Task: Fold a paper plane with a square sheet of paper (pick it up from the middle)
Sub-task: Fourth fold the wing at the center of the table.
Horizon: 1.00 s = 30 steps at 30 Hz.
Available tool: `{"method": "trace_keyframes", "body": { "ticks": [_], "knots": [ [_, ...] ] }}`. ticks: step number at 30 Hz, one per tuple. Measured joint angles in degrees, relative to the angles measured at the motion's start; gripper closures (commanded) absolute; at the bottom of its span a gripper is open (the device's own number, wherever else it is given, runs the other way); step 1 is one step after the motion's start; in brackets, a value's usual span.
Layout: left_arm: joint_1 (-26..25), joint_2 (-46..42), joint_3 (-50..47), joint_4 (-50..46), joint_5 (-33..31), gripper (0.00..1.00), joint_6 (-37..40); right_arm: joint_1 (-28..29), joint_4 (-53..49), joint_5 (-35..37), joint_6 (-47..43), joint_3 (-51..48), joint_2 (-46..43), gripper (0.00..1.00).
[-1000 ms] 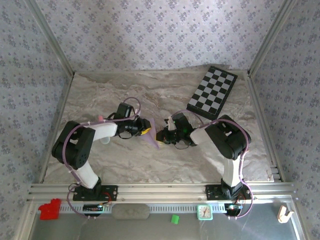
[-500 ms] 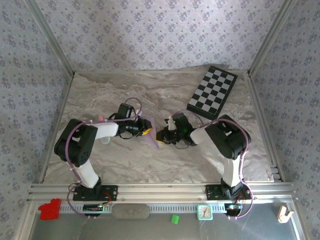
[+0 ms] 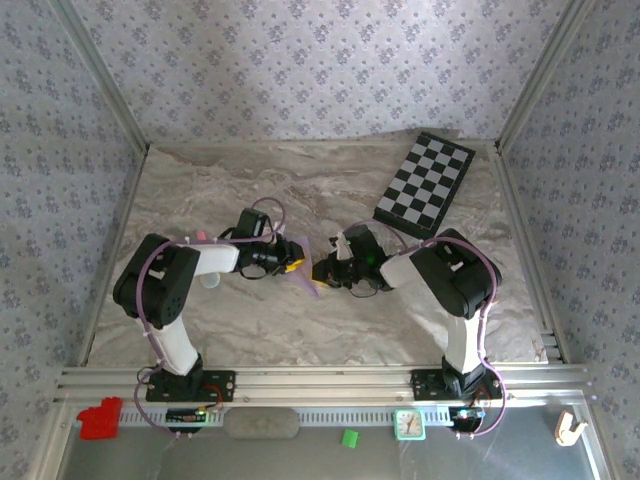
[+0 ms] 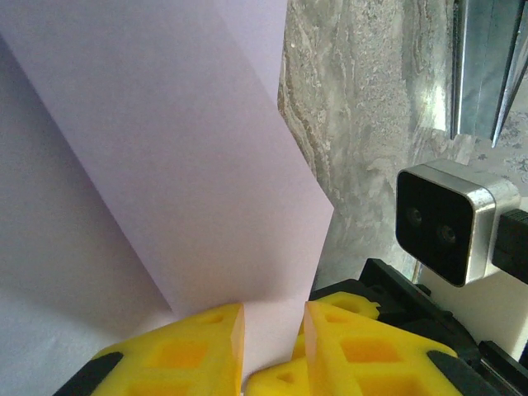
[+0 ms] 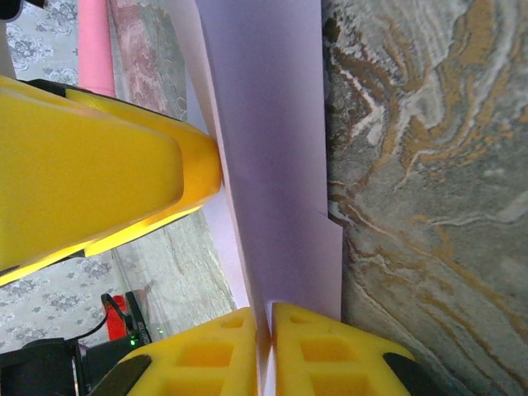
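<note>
I am holding the folded lilac paper above the middle of the bench, the left end effector part open against it and the right end effector pinching it. Creases are forming; the plane looks unfinished. Open bench is lying all around, the chequered board sitting near the far right corner.

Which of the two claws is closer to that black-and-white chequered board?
Right. The right gripper sits at mid-table, the chequered board beyond it to its right; the left gripper is farther left, across the lilac paper.
</note>
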Motion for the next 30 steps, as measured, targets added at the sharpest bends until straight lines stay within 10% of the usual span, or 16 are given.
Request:
{"method": "trace_keyframes", "body": {
  "ticks": [30],
  "knots": [
    [-0.3, 1.4, 0.3, -0.2, 0.0, 0.74, 0.0, -0.7, -13.0, -0.6, -2.2, 1.9, -3.6, 0.79]
  ]
}}
